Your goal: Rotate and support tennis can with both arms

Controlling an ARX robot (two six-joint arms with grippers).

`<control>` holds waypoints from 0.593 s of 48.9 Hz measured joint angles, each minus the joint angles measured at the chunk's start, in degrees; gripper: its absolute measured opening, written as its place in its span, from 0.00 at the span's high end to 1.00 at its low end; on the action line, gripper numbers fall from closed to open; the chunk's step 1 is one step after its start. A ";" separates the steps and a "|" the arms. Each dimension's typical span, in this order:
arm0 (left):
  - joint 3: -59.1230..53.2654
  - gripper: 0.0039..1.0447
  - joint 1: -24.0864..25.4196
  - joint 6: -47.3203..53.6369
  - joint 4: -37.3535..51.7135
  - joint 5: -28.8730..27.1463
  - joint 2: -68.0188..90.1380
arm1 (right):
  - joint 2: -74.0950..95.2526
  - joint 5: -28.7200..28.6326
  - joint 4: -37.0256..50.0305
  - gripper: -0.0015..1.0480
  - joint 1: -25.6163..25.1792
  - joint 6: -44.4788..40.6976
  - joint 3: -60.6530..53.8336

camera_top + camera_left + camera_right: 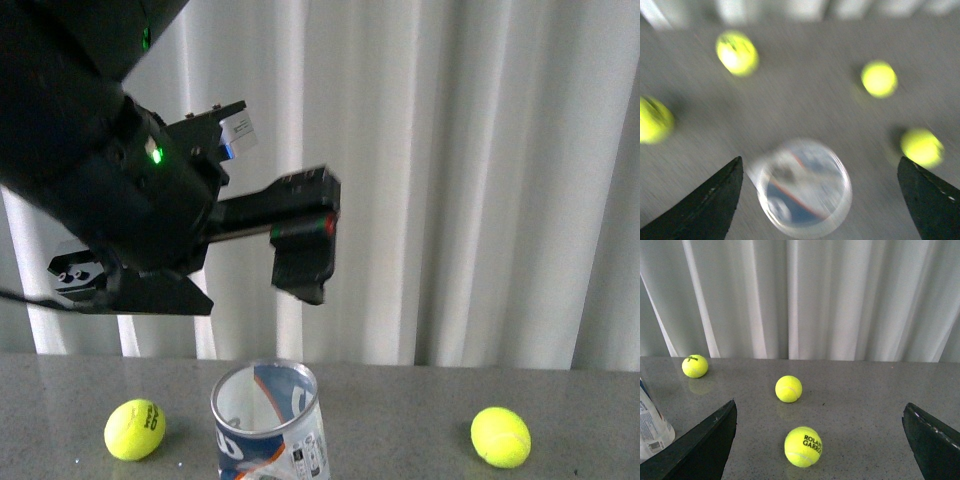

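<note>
the tennis can [268, 425] is seen standing upright on the grey table [400, 410], near the front edge of the front view, its open silver-rimmed mouth facing up and its white, blue and red label visible through the clear wall. one yellow tennis ball [135, 429] is found just to its left and another tennis ball [500, 436] lies well apart to its right. white curtains [450, 180] are noted behind the table.

the left arm [110, 200] is held high above the can, not touching it. in the left wrist view, which is blurred, the left gripper [817, 200] is seen with its jaws spread wide, one finger either side of the can's mouth [805, 187] far below; nothing is gripped. four tennis balls are scattered around the can in that view.

in the right wrist view, the right gripper [820, 440] is likewise recorded wide open and empty, low over the table. three balls lie ahead of it, the nearest printed ball [803, 446] between the fingers' lines. the can's side [652, 422] is glimpsed at the frame edge, apart from the gripper.
</note>
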 joint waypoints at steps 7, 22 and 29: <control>-17.35 0.31 0.90 7.17 32.52 -16.74 -5.18 | 0.00 -0.02 0.00 0.07 0.00 0.00 0.00; -42.88 0.83 9.44 10.64 55.60 -12.33 -19.87 | -0.02 -0.02 0.00 0.07 0.00 0.00 0.00; -48.85 0.97 11.52 11.13 56.37 -9.18 -24.35 | 0.00 -0.02 0.00 0.07 0.00 0.00 0.00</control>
